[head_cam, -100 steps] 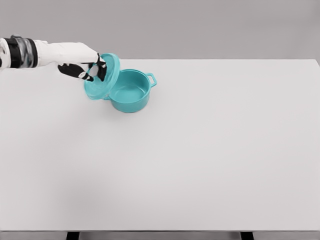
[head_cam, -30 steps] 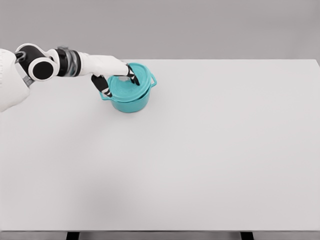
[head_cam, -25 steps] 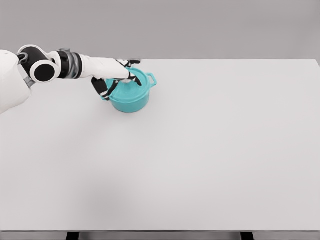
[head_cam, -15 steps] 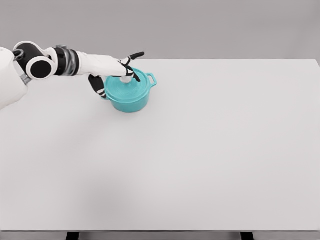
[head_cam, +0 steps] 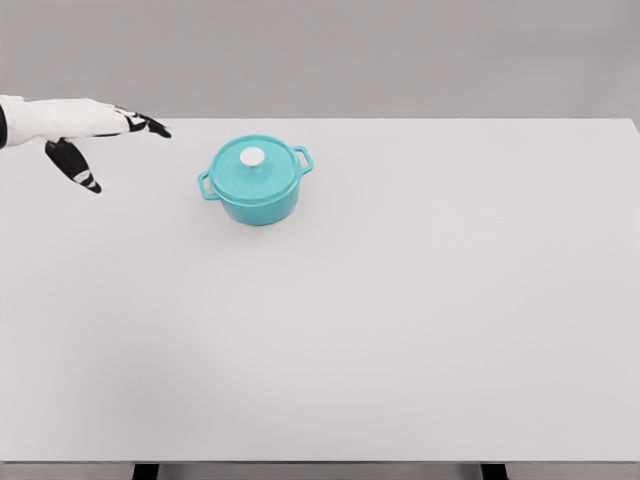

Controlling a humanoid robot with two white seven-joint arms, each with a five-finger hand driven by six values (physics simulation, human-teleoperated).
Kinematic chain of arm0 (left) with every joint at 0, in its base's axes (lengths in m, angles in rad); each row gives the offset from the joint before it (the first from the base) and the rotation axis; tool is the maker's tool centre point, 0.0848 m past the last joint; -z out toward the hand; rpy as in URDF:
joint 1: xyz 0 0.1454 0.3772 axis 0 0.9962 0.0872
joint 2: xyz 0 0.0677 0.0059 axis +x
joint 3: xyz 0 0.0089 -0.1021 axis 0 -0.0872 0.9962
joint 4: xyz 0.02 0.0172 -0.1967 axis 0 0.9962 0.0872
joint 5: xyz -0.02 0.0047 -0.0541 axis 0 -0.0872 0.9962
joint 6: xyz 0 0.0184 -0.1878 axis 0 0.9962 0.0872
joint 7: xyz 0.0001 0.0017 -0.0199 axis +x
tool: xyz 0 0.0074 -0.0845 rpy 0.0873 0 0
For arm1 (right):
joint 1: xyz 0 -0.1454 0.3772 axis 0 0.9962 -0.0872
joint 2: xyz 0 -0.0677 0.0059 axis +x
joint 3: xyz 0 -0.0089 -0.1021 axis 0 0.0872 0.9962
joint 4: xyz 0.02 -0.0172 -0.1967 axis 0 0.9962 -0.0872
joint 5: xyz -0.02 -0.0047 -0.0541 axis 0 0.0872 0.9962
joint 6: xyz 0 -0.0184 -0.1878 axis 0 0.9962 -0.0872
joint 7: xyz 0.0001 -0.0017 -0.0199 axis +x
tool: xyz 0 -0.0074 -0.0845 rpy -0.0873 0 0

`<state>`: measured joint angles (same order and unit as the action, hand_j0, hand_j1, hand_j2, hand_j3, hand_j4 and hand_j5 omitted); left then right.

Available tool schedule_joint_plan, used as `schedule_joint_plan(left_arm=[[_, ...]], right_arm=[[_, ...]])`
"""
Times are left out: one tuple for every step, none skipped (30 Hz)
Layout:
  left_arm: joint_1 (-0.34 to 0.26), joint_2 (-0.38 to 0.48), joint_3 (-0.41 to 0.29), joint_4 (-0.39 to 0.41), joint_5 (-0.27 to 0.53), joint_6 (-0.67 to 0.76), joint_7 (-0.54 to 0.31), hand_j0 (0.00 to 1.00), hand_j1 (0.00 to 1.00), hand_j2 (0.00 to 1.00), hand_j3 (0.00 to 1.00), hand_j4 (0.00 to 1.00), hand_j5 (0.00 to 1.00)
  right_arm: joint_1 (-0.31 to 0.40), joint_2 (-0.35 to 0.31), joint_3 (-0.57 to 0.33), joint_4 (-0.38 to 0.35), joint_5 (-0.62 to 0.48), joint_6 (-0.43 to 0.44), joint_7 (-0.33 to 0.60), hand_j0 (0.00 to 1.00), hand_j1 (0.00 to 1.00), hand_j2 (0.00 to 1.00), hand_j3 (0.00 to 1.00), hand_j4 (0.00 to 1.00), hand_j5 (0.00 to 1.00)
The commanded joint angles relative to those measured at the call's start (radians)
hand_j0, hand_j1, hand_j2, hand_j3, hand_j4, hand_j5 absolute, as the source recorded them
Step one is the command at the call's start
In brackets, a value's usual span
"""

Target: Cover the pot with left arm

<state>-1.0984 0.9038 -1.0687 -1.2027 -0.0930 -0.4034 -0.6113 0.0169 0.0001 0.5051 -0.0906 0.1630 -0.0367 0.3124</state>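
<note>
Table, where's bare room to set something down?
The white table is bare right of the lidded teal pot and across the whole near half. The only tight strip lies between the pot and the open left hand at the far-left edge.

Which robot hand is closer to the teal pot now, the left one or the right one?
Left. The left robot hand hovers open, left of the pot, apart from it. The right one is not in view.
</note>
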Motion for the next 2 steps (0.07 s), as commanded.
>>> schedule_joint_plan(left_arm=[[0.003,0.024,0.004,0.002,0.006,0.0,0.0,1.0,1.0,1.0,1.0,1.0,1.0],[0.005,0.024,0.004,0.0,0.004,0.0,0.0,1.0,1.0,1.0,1.0,1.0,1.0]], right_arm=[[0.0,0.0,0.0,0.0,0.0,0.0,0.0,1.0,1.0,1.0,1.0,1.0,1.0],[0.0,0.0,0.0,0.0,0.0,0.0,0.0,1.0,1.0,1.0,1.0,1.0,1.0]])
